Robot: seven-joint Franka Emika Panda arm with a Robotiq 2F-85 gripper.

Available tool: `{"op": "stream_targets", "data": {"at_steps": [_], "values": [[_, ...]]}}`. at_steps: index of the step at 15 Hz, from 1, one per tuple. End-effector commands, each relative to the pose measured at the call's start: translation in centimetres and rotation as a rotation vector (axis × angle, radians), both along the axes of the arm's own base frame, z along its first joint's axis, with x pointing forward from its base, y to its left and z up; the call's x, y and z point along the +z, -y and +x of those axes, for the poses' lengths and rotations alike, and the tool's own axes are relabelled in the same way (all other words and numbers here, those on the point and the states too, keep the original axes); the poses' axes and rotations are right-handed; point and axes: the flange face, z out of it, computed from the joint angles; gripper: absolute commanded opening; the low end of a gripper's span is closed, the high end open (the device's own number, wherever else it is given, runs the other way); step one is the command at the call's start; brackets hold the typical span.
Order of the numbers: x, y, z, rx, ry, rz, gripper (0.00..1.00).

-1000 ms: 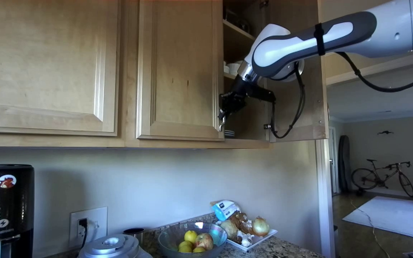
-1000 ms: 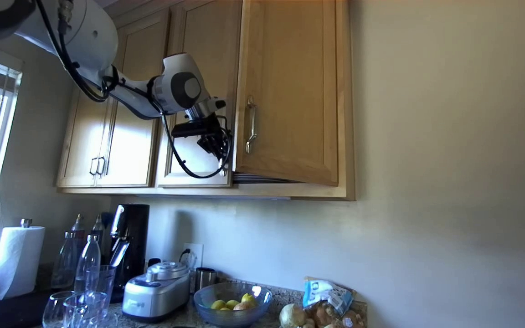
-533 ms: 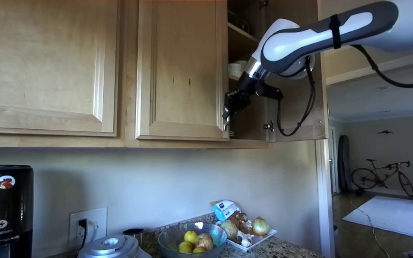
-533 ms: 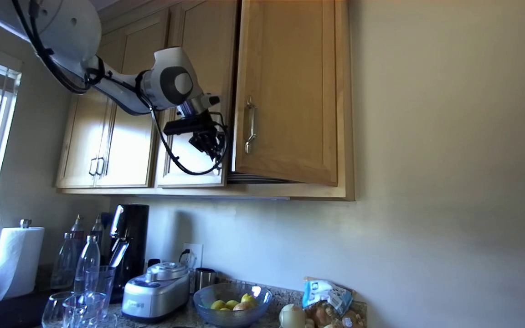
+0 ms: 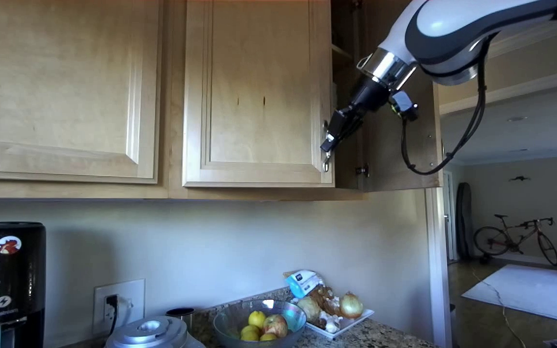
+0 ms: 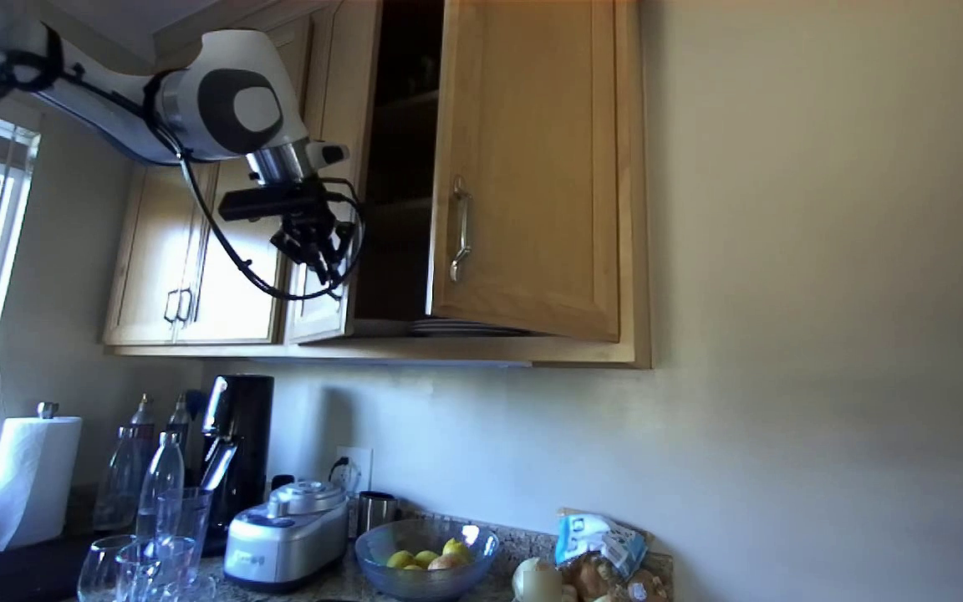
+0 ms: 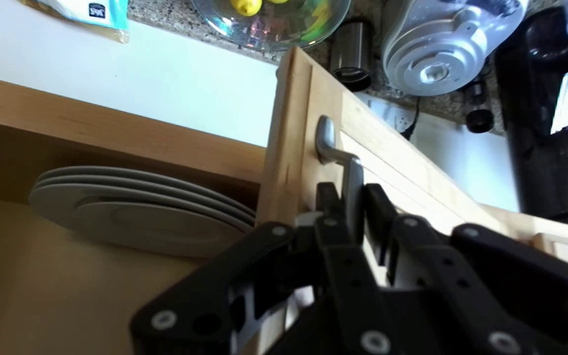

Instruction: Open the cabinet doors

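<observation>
My gripper (image 5: 328,145) is shut on the slim silver bar handle (image 7: 325,138) of one cabinet door (image 5: 259,96). In the wrist view, the fingertips (image 7: 376,195) stand on both sides of the bar. This honey-coloured door stands partly open; its edge (image 7: 279,162) shows in the wrist view. The gripper also shows at its handle in an exterior view (image 6: 333,272). The other cabinet door (image 6: 532,167), with its own silver handle (image 6: 462,230), stands ajar to the right. Its inner face (image 5: 399,150) shows behind the arm. A dark gap lies between the doors.
White plates (image 7: 141,212) lie stacked on the cabinet floor. A matching wood door (image 5: 56,87) is closed at the left. Below on the counter are a glass fruit bowl (image 6: 381,568), a silver appliance (image 6: 285,535) and a black machine (image 5: 7,270). A cable hangs from my arm.
The held door has swung further open, widening the gap between the doors and showing the shelves. My gripper has moved out from the cabinet with the handle. The other door has not moved.
</observation>
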Motion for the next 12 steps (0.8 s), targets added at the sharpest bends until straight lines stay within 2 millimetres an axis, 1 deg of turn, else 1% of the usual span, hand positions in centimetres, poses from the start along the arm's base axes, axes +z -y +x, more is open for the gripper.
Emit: {"op": "stream_targets", "data": {"at_steps": [1, 2, 3, 4, 5, 6, 8, 10, 12], "values": [[-1.9, -2.6, -4.8, 0.179, -0.052, -0.041, 0.09], [-1.9, -3.2, -6.0, 0.224, -0.065, -0.053, 0.09], [-2.2, -3.8, -7.0, 0.271, -0.084, -0.06, 0.4], [-2.0, -4.1, -7.8, 0.301, -0.093, -0.056, 0.39], [-2.2, -4.5, -8.5, 0.347, -0.113, -0.065, 0.4], [-2.7, -4.8, -9.0, 0.392, -0.146, -0.078, 0.47], [-3.1, -4.4, -9.7, 0.486, -0.191, -0.094, 0.59], [-3.2, -3.0, -9.9, 0.592, -0.22, -0.088, 0.73], [-3.3, -1.1, -10.0, 0.692, -0.261, -0.087, 0.85]]}}
